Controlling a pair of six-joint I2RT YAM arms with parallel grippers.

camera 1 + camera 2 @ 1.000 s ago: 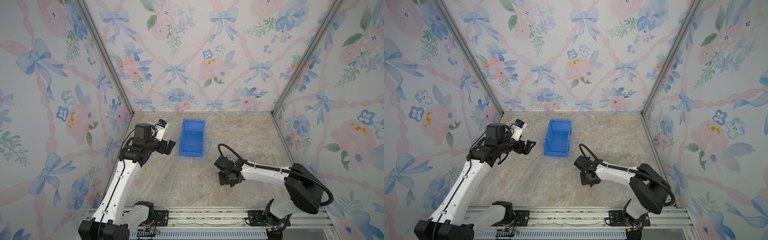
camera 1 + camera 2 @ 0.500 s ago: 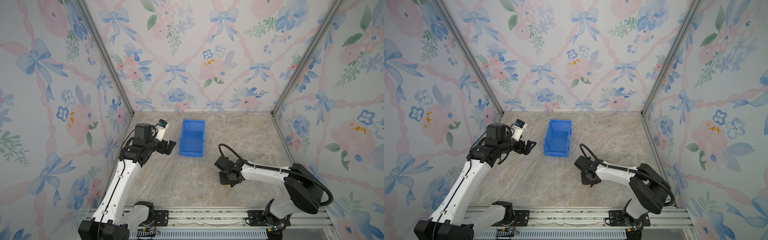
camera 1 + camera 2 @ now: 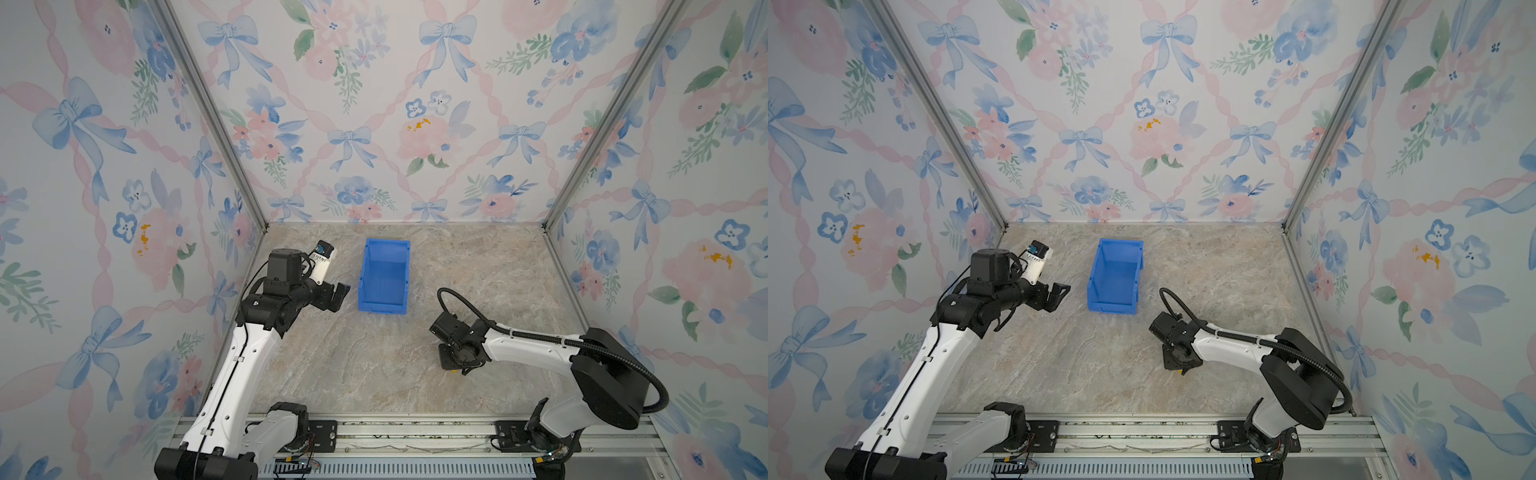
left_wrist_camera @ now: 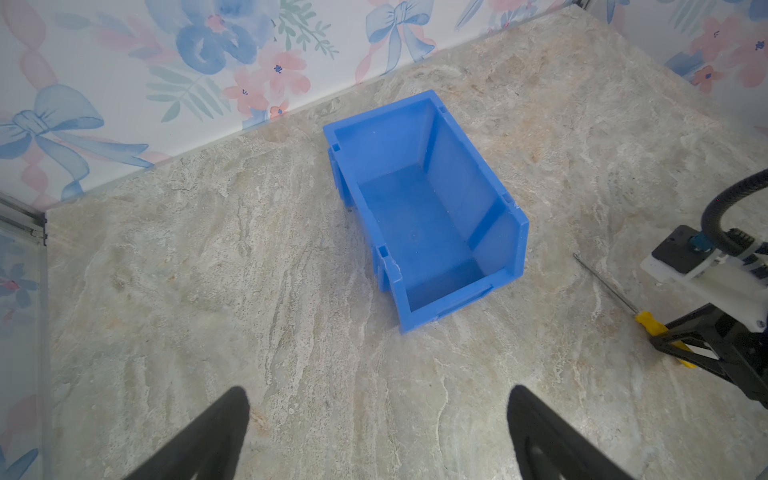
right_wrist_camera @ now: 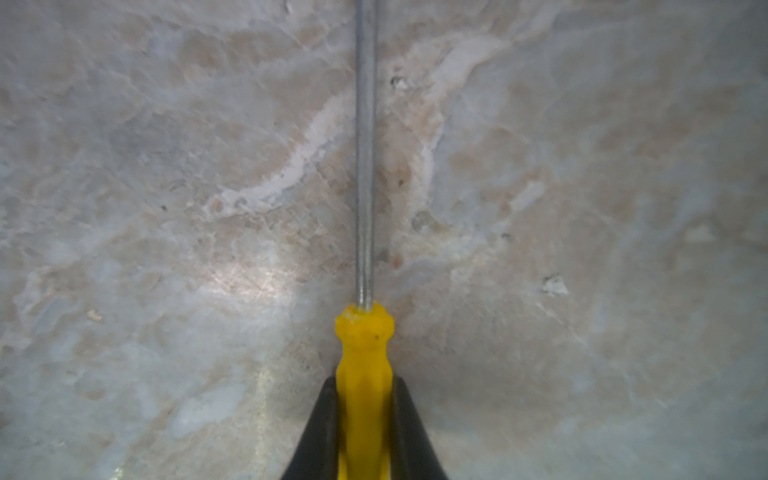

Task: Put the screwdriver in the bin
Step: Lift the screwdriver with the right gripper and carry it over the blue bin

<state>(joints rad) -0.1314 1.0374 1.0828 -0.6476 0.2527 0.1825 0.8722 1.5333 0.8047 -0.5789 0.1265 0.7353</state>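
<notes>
A: State of right gripper (image 5: 363, 384)?
B: Clamped on the yellow handle of the screwdriver (image 5: 365, 232), one black finger pressed to each side. Grey shaft straight out ahead, lying along the marble table (image 5: 166, 166).
A: Location, per both top views?
B: Low on the table, about 5 o'clock from the bin (image 3: 386, 249), well apart from it. Screwdriver mostly hidden there under the wrist.
A: Checked against left wrist view?
B: Yes. On the table outside the bin, tip end nearer the bin than the handle. Bin upright, lower front wall on its 6 o'clock side.
A: Left gripper (image 3: 336, 295)?
B: Jaws spread wide, holding nothing. Hovering at 9 o'clock of the bin, just beside it.
</notes>
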